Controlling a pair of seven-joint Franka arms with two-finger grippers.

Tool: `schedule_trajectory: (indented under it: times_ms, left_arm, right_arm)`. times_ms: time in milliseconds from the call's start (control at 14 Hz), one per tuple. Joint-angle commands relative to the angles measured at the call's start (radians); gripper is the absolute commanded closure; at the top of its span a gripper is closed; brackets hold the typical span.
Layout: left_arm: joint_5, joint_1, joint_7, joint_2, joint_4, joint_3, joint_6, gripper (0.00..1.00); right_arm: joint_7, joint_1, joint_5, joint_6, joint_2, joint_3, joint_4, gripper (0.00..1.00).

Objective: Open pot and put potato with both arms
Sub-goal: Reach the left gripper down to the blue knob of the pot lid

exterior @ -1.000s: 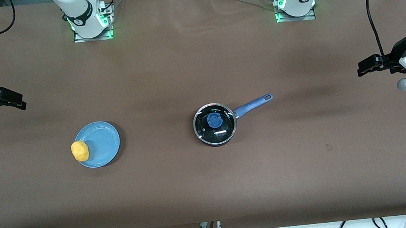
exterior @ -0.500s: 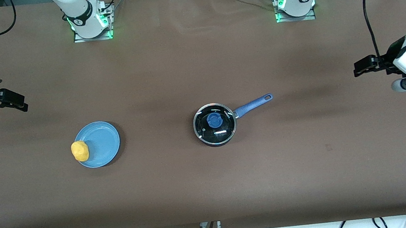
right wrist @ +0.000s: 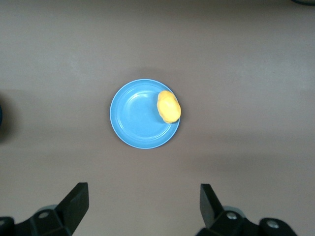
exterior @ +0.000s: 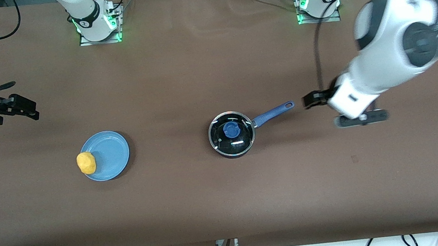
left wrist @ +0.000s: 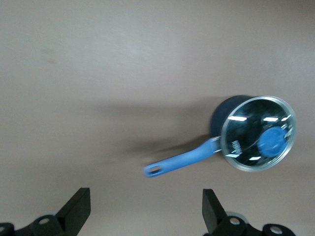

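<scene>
Front view shows the opening step of the task not yet made: the saucepan (exterior: 231,134) stands near the middle of the bench (exterior: 220,198) with its glass lid (exterior: 232,133) on, blue knob (exterior: 230,129) upright at the centre, and its long blue handle (exterior: 273,113) pointing toward the left arm's end of the bench. The left end effector (exterior: 313,99) hangs over the bench just beside the tip of that handle, not touching it — its fingers (left wrist: 78,210) stand wide apart and hold nothing, as the left wrist view makes plain.

The potato (exterior: 86,162) lies on the rim of a light-blue plate (exterior: 110,153), on the edge toward the right arm's end of the bench, well apart from the saucepan. The right end effector (exterior: 23,110) hangs over the bench near that end, farther from the front camera than the plate; its fingers (right wrist: 74,201) are likewise spread wide and empty.

By my reading, the lid comes first: the left end effector needs to travel along over the handle, centre above the knob, descend and close on it. The knob is small, so alignment matters. The right arm then has the potato to fetch — perched on the rim, it may roll if nudged.

The bench is covered in plain brown material, with faint creases. Cables trail along the edge nearest the front camera, and both arm bases glow green at the edge farthest from it.
</scene>
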Motion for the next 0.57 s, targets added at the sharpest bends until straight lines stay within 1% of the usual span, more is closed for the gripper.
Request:
schedule_trajectory:
  times_ms: [0,143,214,429,500]
  left_arm:
    - [0.016,-0.111,-0.198,0.082,0.019,0.004,0.108,0.0]
    - [0.021,-0.17,-0.295,0.138,0.021,0.006,0.228,0.0]
    - [0.022,-0.2,-0.333,0.168,0.042,0.006,0.269,0.0]
    - [0.111,-0.256,-0.398,0.285,0.175,0.006,0.281,0.0]
    - [0.117,-0.269,-0.422,0.316,0.208,0.007,0.284,0.0]
  right_arm:
    - [0.002,-0.003,-0.016,-0.002,0.001,-0.001,0.011,0.0]
    - [0.002,-0.004,-0.018,-0.004,0.001,-0.002,0.009,0.0]
    - [0.002,-0.004,-0.018,-0.004,0.002,-0.004,0.009,0.0]
    - [0.002,-0.006,-0.024,0.001,0.002,-0.004,0.009,0.0]
    - [0.002,-0.006,-0.024,0.002,0.004,-0.004,0.009,0.0]
